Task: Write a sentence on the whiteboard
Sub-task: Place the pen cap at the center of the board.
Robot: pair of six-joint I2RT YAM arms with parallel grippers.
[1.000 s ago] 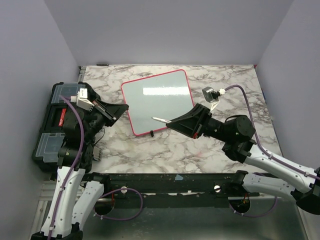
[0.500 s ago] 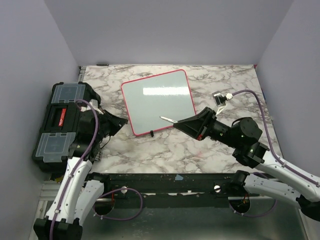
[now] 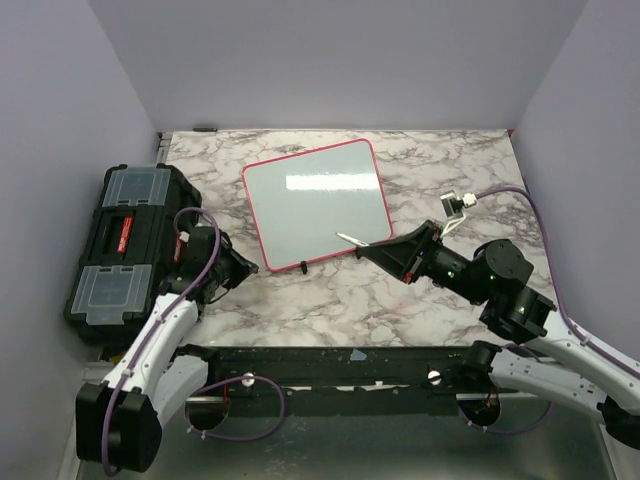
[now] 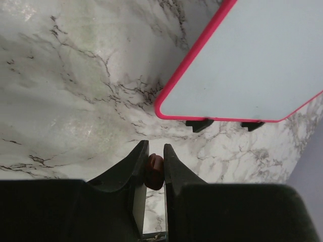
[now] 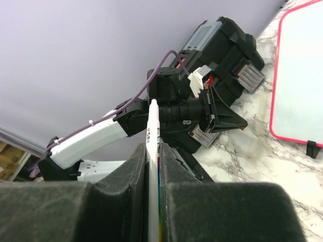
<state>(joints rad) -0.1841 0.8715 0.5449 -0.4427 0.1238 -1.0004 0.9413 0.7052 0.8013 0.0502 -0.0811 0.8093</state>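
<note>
While the whiteboard (image 3: 315,203), lying on the counter (image 3: 450,170) at upper centre of the top view, is seen blank, a white marker (image 5: 153,151) is clamped in the right fingers (image 5: 135,169), a small dark-red piece (image 4: 155,171) in the left fingers (image 4: 135,162), so all writing is judged undone.

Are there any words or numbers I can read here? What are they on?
No text here reads clearly.
Marker: a red mark and tiny print, too blurred to read.
Toolbox: a red label, too small to read.
Whiteboard: blank, no writing on it.
</note>
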